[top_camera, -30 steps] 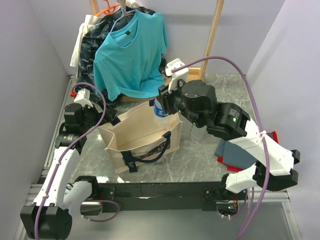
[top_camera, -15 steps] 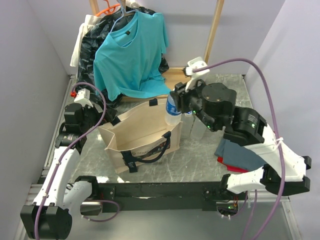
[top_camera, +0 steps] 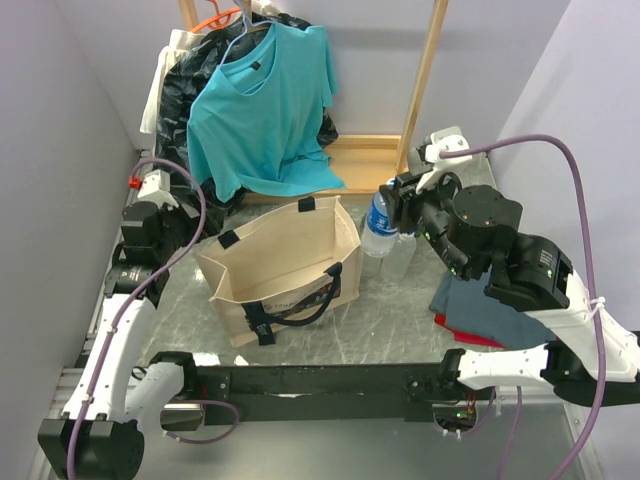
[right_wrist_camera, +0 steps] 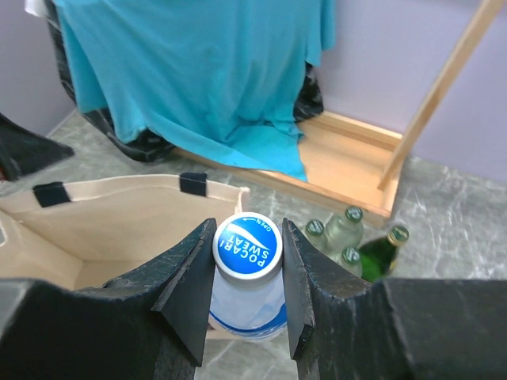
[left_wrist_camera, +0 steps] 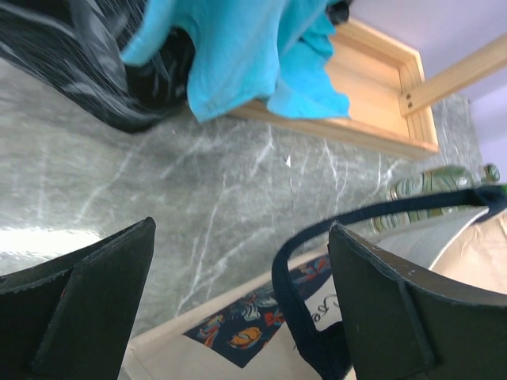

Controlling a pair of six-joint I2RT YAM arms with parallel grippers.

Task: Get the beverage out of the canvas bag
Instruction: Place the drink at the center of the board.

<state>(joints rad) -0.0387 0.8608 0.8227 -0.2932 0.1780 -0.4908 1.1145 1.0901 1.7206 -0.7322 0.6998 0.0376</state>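
From the near edge, the first thing I see is the right gripper (right_wrist_camera: 248,233). It is clamped on the beverage (top_camera: 378,236), a clear plastic bottle with a blue cap, with one finger pressed to each side just under the cap. The bottle hangs upright beneath the gripper and looks to be off the table (top_camera: 380,320).

Just to the gripper's left and lower down sits the canvas bag (top_camera: 282,248), its mouth gaping. The bottle is outside the rim, close beside the bag's end wall. Just ahead of the gripper and below it, a huddle of green glass bottles (right_wrist_camera: 344,233) stands on the table.

Past the bag, the left gripper (left_wrist_camera: 242,229) is spread wide and pinches nothing, though a black strap handle (left_wrist_camera: 297,269) loops beyond its fingers. Farthest off are a wooden frame (right_wrist_camera: 356,146) and a teal T-shirt (right_wrist_camera: 198,79).

To my eye the lift-out is done and this is the carry. Next it needs a bare patch of table away from the glass bottles. There the bottle should go straight down until its base rests, and only then should the fingers let go.
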